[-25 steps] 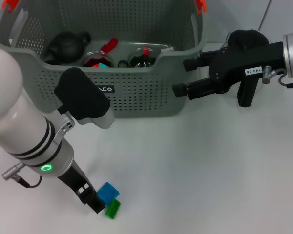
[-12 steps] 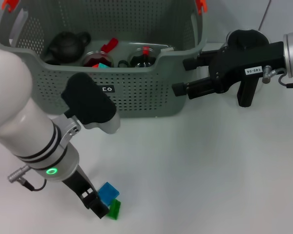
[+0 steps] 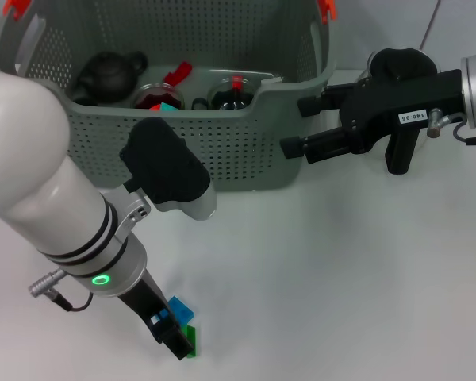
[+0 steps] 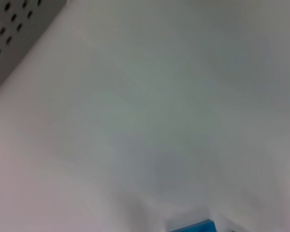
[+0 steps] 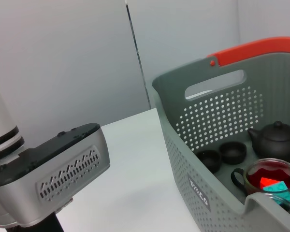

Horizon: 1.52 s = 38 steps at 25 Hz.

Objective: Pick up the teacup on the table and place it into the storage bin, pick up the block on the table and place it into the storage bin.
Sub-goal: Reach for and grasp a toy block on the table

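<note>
Left claw [image 3: 174, 337], grip hidden, moves low at the blue block [image 3: 182, 308] near the counter's [image 3: 341, 278] front edge; a stray green block [image 3: 192, 343] beside it risks being nudged. Storage bin [image 3: 246, 151] waits behind; right claw [image 3: 295, 127] hangs released.

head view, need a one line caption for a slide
Left hand lowered onto blue block and green block; right hand beside storage bin.

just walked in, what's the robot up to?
The left gripper is down on the table at a blue block and a green block, going for a pickup. The right gripper hangs open beside the storage bin. The bin already holds a black teapot and small cups.
</note>
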Motion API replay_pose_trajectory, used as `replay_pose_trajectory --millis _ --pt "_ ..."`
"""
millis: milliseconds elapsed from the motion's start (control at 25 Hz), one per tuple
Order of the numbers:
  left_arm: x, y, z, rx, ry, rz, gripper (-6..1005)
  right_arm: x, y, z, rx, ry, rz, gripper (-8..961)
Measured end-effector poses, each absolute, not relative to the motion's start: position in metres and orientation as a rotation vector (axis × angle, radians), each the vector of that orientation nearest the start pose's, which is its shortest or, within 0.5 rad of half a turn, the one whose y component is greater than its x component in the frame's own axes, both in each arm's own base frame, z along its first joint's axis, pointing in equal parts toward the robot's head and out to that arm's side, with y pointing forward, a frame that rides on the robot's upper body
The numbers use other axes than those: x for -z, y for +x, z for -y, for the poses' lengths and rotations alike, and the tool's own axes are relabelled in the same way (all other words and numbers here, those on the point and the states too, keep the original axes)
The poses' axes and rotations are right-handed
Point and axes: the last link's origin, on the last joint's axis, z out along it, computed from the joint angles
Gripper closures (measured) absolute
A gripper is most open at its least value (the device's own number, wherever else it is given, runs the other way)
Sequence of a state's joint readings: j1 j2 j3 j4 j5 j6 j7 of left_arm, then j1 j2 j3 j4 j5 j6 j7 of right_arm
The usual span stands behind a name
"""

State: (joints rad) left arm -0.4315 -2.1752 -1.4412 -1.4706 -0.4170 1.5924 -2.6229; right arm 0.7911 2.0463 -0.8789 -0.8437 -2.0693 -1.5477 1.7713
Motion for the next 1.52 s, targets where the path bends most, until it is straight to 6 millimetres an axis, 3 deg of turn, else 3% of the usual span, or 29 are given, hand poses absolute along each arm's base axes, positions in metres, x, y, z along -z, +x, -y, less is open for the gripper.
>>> replay_pose_trajectory --millis 240,600,1520 --pt "0.055 -0.182 -0.289 -0.757 -2.664 0.81 50 -0.013 0.154 -0.394 -0.471 -2.926 -0.511 26" --pt "0.048 -0.195 -0.292 -0.786 -2.615 0.864 50 -0.014 0.154 -0.395 -0.468 -2.92 -0.508 26" --pt "0.055 -0.196 -0.292 -0.81 -2.615 0.847 49 -0.014 0.152 -0.395 -0.485 -2.917 -0.498 26"
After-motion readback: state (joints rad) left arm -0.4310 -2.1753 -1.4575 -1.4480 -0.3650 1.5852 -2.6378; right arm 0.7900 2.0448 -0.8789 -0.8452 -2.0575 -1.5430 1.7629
